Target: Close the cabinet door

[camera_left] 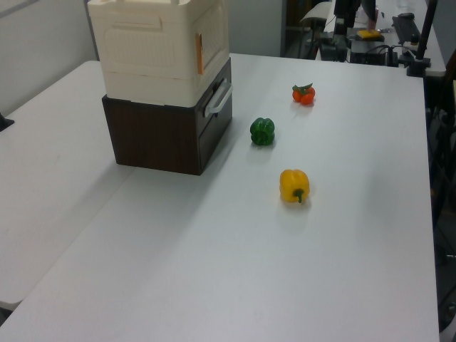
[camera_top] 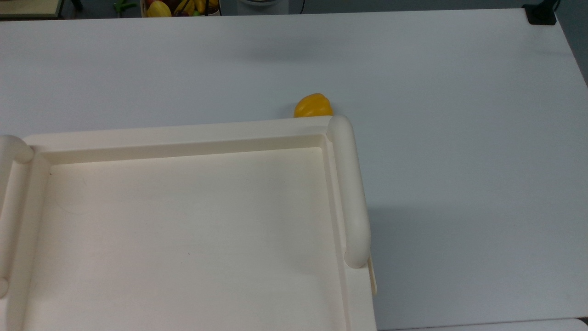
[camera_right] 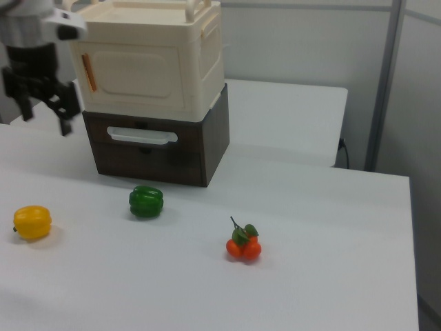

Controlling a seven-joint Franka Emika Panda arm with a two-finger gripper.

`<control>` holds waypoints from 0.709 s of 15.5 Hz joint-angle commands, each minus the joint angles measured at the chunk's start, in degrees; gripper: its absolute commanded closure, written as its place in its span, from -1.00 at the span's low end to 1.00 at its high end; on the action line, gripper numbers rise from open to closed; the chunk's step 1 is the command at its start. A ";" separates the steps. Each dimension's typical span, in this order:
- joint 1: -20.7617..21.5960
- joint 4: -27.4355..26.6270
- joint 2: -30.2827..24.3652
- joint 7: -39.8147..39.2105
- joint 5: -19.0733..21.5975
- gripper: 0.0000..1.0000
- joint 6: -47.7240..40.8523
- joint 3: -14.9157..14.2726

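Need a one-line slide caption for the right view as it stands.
Hand open beside the cabinet, its cabinet door shut; three toy vegetables on the table.

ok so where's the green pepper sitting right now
In the right view, the green pepper sits on the white table just in front of the dark drawer unit, between the yellow pepper and the tomatoes.

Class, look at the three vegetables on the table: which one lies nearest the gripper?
The yellow pepper, at the right view's far left, lies nearest the gripper. The green pepper and the tomato cluster sit farther toward the right view's right.
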 commanded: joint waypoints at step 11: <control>0.96 -4.50 2.84 0.28 -5.40 -1.00 14.68 6.78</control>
